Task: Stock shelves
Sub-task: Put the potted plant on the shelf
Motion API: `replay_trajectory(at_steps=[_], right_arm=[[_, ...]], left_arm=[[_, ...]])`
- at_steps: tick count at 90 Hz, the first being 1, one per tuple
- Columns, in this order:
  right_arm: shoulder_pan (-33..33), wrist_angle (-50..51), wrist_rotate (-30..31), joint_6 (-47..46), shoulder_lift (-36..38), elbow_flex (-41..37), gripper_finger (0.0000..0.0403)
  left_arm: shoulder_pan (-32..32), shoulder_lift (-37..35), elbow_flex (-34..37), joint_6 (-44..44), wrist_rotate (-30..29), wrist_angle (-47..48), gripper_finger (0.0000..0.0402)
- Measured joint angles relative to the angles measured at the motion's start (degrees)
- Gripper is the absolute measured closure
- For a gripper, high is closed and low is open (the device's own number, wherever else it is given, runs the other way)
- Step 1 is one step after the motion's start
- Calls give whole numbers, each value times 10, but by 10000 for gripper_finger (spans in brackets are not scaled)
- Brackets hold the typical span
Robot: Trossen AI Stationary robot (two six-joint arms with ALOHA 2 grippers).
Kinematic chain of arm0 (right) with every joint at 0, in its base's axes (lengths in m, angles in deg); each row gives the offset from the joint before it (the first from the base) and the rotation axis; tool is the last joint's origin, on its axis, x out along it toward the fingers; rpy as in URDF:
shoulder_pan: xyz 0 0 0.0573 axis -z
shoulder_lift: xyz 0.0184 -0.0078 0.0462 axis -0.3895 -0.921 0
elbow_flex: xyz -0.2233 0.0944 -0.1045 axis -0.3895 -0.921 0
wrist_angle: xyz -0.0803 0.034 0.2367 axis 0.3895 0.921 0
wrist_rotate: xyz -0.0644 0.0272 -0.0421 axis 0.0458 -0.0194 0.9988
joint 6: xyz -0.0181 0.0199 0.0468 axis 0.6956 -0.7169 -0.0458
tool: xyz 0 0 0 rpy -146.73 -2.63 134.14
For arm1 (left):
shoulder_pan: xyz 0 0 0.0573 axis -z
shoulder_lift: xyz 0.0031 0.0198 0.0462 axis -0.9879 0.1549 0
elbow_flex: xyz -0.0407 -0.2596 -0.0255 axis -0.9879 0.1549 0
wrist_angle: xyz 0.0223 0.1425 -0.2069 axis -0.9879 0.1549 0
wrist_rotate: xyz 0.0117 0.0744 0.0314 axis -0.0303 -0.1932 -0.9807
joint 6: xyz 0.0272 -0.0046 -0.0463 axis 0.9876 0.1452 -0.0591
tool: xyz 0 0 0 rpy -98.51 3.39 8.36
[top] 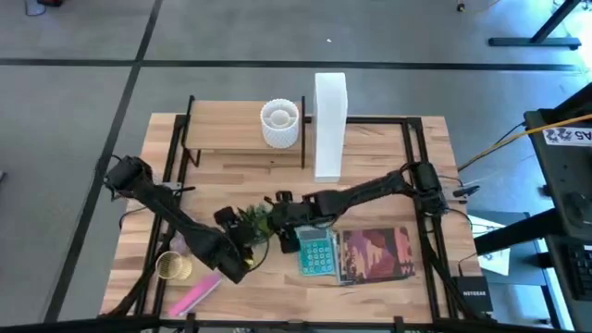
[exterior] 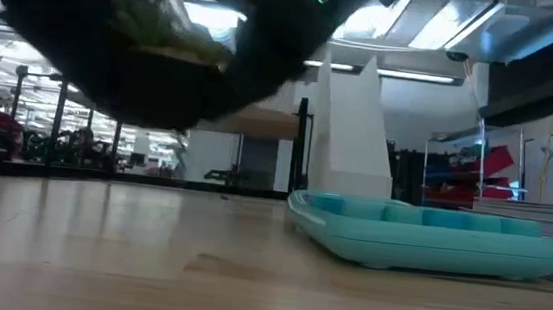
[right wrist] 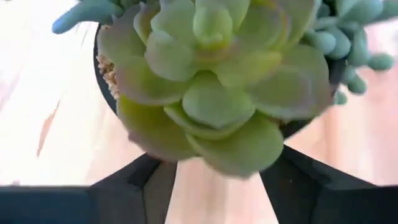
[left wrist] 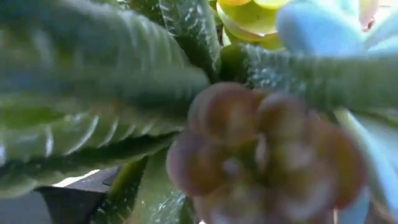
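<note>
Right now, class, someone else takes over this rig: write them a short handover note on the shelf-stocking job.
Both arms meet at the potted succulent mid-table. Right gripper: fingers open, either side of the pot. Left gripper: pressed up against the plant, grasp unclear. Shelf: at the back, holds only a white cup. Left to stock: succulent, teal calculator, book, gold tape roll, pink item.

Even overhead light keeps the table (top: 370,296) bright, with only soft shadows under the arms. Ceiling strip lamps (exterior: 404,74) glare in the low view, where a near dark mass is blurred. Succulent leaves (left wrist: 112,74) fill both wrist views, out of focus in the left one
</note>
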Motion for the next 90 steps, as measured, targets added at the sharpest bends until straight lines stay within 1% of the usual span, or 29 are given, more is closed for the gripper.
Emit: replay_trajectory(at_steps=[12,20,42,45,50,68,90], right_arm=[[25,-17,0,25,0,42,239],[40,-29,17,39,0,69,251],[84,-103,23,66,-8,132,267],[89,-103,21,67,-14,143,269],[96,-102,19,69,-27,166,271],[113,-93,26,70,-71,220,276],[132,-90,22,70,-81,227,276]], left_arm=[[2,-54,-2,-72,-27,95,104],[2,-89,-2,-106,-57,153,104],[-5,-162,-2,-204,-136,305,104],[-7,-171,-1,-213,-142,307,104],[-14,-191,10,-205,-155,308,104],[-44,-234,51,-201,-159,308,104],[-68,-240,80,-191,-174,301,104]])
